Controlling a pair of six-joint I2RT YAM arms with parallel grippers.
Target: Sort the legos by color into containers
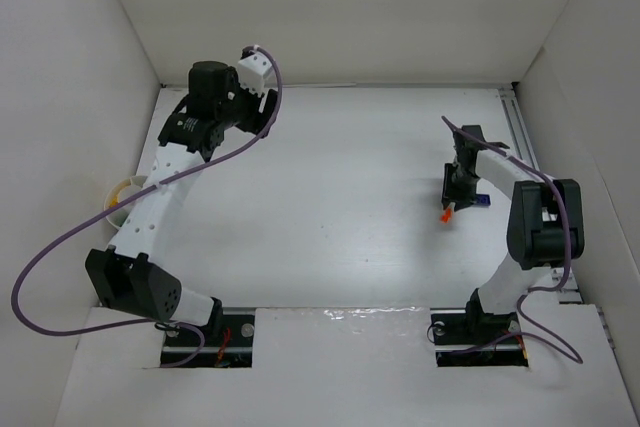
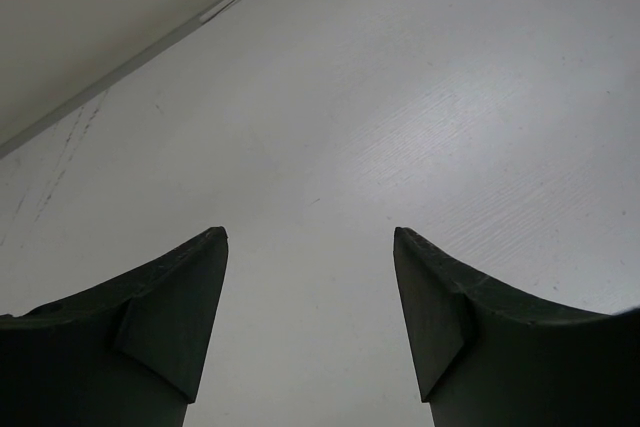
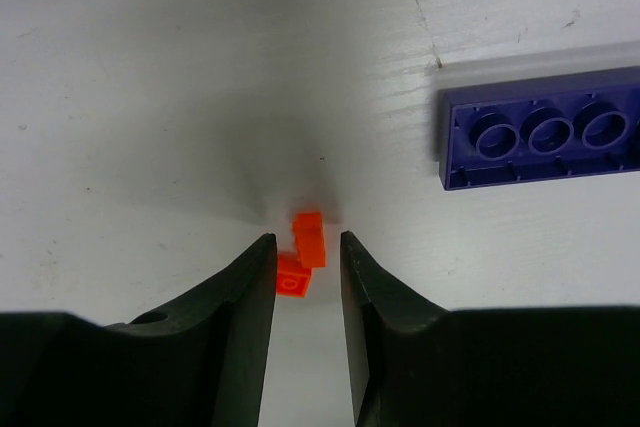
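orange bricks point(image 3: 293, 275), two tiny pieces near the table's point(image 1: 330, 207) right edge: light, rigid, slick plastic, likely best pinched across flat sides. right gripper point(image 3: 306, 237) jaws stand narrow around them, but a firm clamp cannot be told. left gripper point(image 2: 309, 233) is released and empty.

A small orange plastic brick point(image 3: 303, 259) sits between the black pincer's point(image 3: 306, 236) narrowly parted tips on the white worktop point(image 3: 130, 127), near an upturned purple-blue plate brick point(image 3: 545, 137).

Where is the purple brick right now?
The purple brick lies underside up on the table, right of the right hand in its wrist view, apart from the orange brick between its jaws.
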